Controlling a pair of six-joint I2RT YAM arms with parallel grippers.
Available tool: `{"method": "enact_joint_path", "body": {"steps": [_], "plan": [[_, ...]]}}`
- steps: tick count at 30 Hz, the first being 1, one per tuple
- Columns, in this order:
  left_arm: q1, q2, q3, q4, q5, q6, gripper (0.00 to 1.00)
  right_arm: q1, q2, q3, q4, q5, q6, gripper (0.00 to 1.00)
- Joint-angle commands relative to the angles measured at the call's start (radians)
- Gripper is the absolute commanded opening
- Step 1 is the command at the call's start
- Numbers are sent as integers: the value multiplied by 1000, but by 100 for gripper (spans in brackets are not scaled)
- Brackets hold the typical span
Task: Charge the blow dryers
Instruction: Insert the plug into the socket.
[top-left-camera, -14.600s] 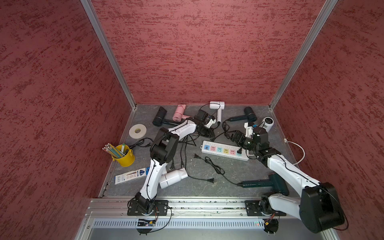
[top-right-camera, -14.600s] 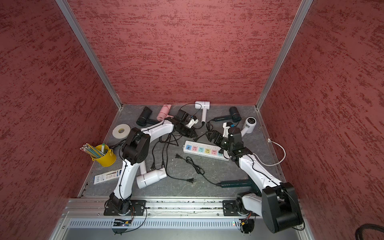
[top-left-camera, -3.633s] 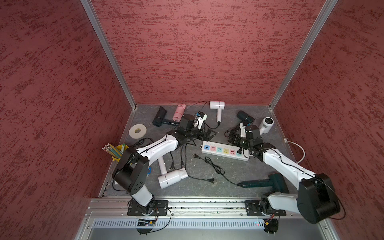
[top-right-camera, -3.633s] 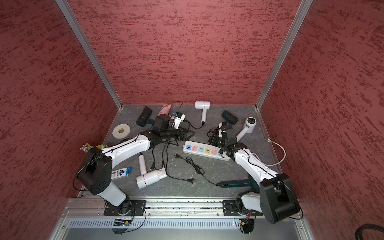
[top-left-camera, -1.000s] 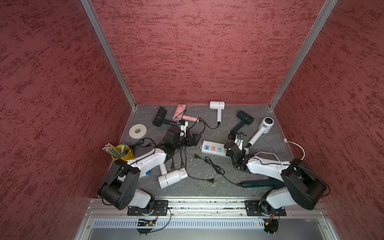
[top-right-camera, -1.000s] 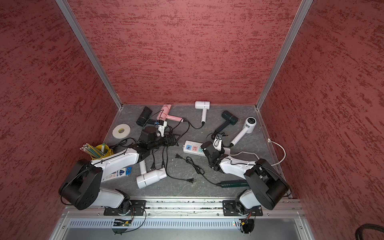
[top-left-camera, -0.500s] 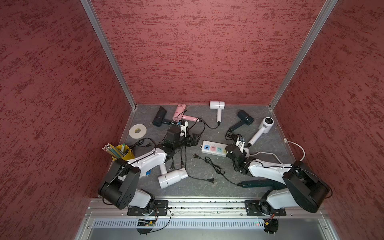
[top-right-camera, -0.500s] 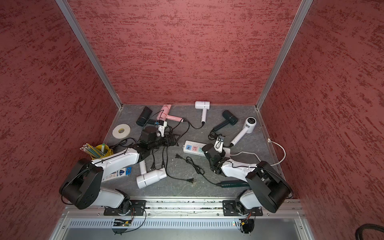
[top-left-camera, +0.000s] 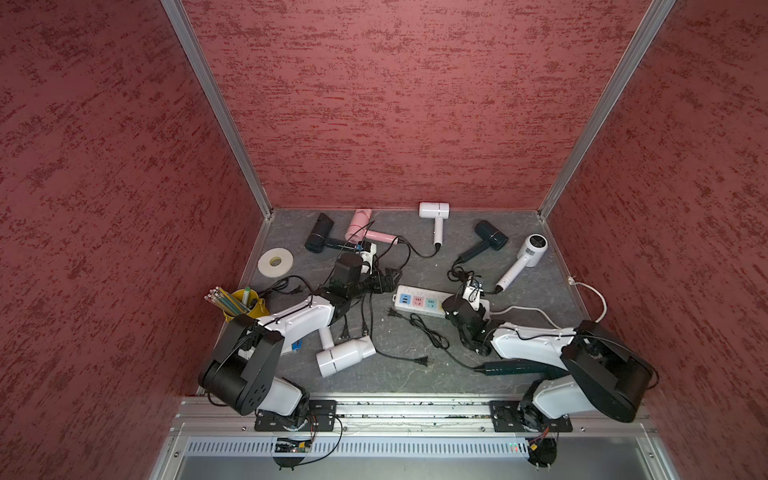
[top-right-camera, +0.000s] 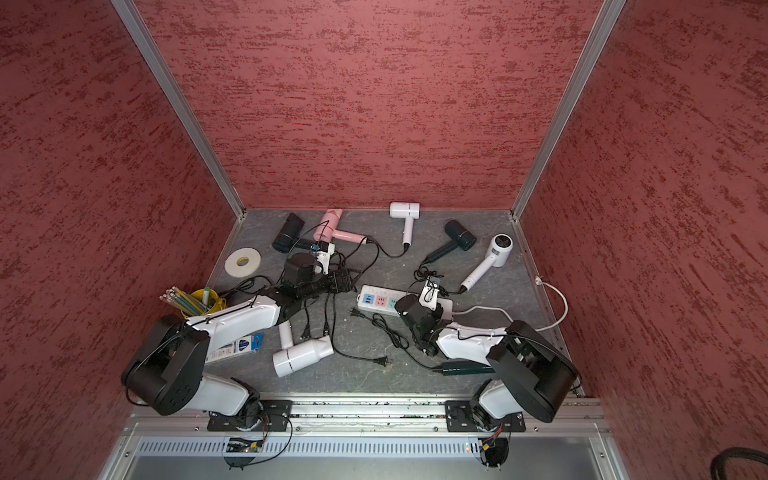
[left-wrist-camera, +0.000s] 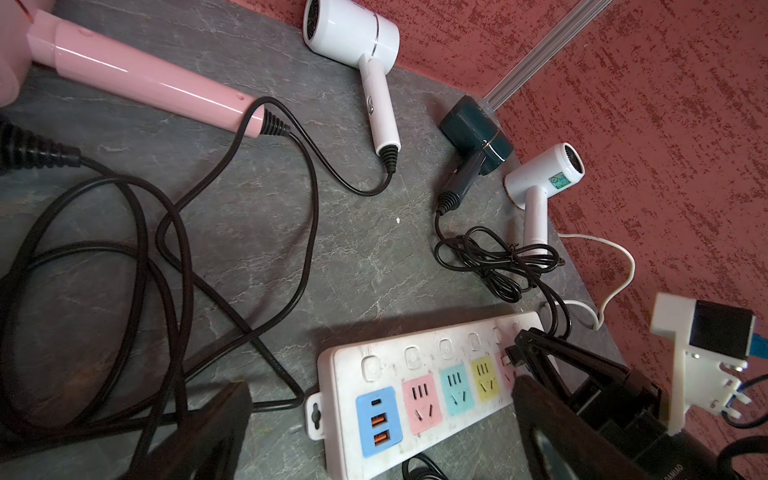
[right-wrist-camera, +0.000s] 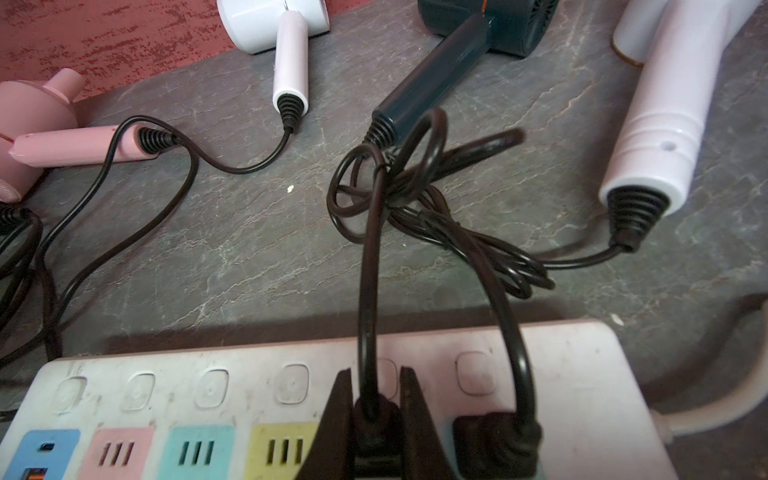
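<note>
Bimanual cell with seven blow dryers lying on the grey table (top-left-camera: 424, 270). Along the back wall, from the robot's left, lie a black dryer (top-left-camera: 319, 232), a pink dryer (top-left-camera: 365, 226), a white dryer (top-left-camera: 434, 212), a dark teal dryer (top-left-camera: 490, 235) and a second white dryer (top-left-camera: 532, 249). Near the front edge lie a third white dryer (top-left-camera: 345, 356) and a dark green dryer (top-left-camera: 515, 367), the latter partly under the right arm. The power strip (top-left-camera: 415, 301) lies mid-table between the two arms. The right arm's fingers (right-wrist-camera: 332, 424) are closed tightly on a black plug (right-wrist-camera: 374, 428) standing at the socket just past the yellow one; whether its pins are fully home cannot be told. A second plug (right-wrist-camera: 494, 444) sits in the neighbouring socket, toward the strip's white supply cable. Both cords rise into a tangle beside the dark teal dryer's handle. The left arm's fingers (left-wrist-camera: 212, 432) are spread wide and hold nothing, near the strip's blue end amid loose black cords. A yellow pencil cup (top-left-camera: 245, 305) and a tape roll (top-left-camera: 275, 262) stand at the table's left side.
</note>
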Motion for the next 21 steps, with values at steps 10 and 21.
{"method": "enact_joint_path", "body": {"steps": [10, 21], "plan": [[-1, 15, 4, 13, -19, 16, 100, 105, 112, -30, -220, -85, 36, 0], [-2, 60, 53, -74, -51, -5, 100, 167, 66, -85, -204, -87, 76, 0]]}}
